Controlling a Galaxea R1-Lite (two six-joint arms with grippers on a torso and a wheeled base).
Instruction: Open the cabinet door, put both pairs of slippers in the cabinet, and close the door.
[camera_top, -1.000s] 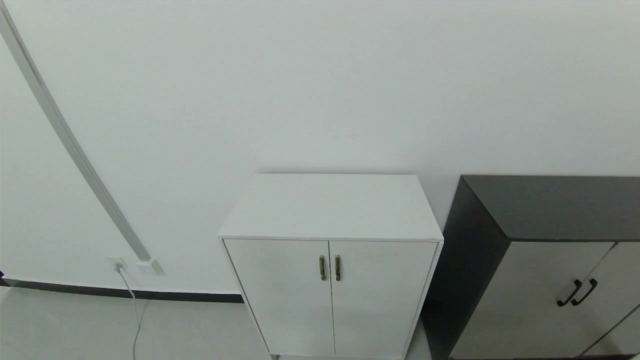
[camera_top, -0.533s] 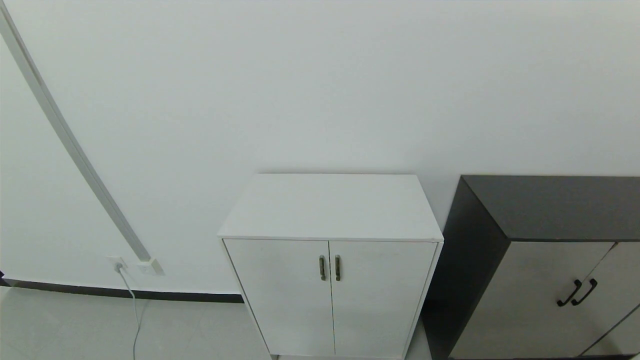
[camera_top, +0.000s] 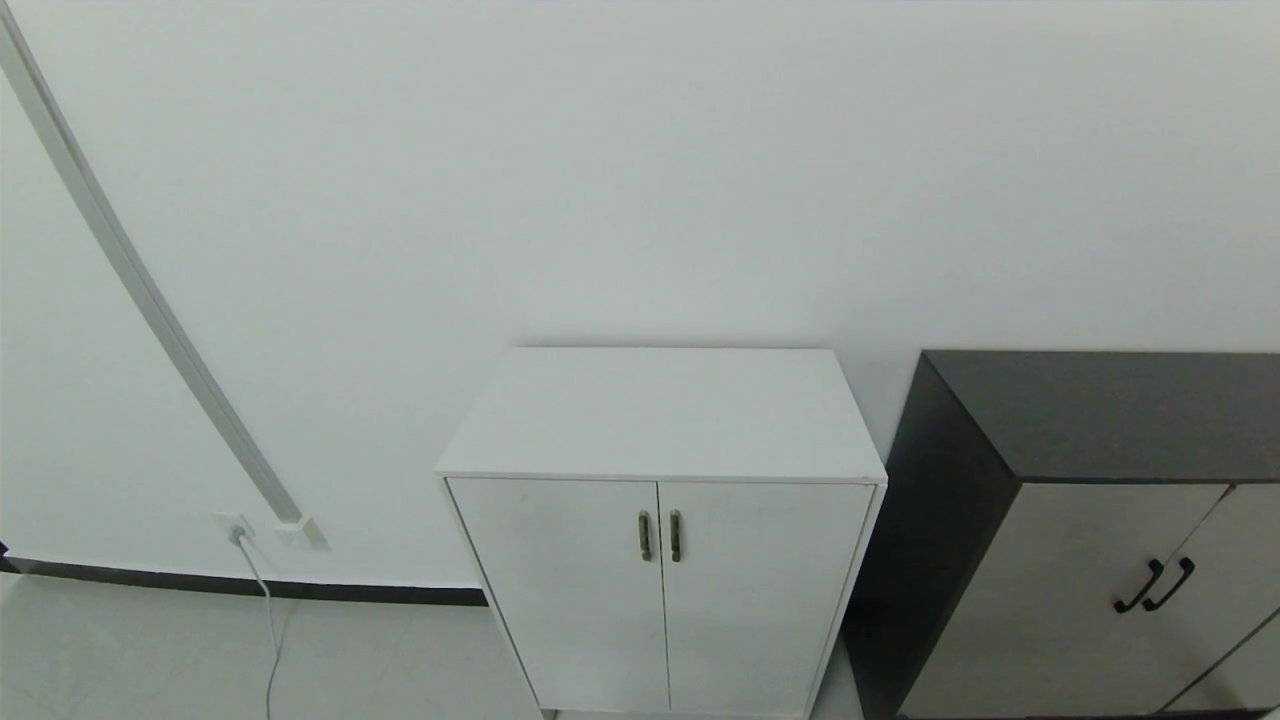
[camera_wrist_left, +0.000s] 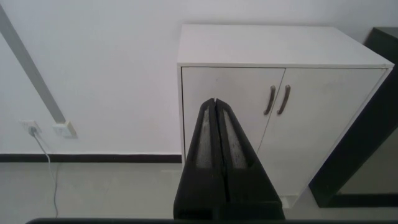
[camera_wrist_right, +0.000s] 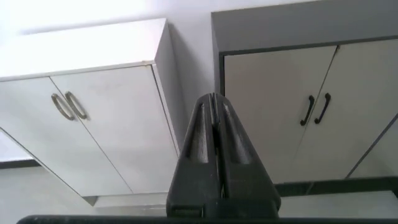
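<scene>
White wall backs the closed cabinet; left tool and right tool are pinched together.

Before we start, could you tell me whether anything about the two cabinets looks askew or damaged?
Nothing stands out: the white cabinet stands square against the wall, both doors shut and flush; the dark cabinet beside it looks intact.

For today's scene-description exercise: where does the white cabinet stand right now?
In the head view the white cabinet stands low and central against the wall, doors shut, just left of the black cabinet.
</scene>
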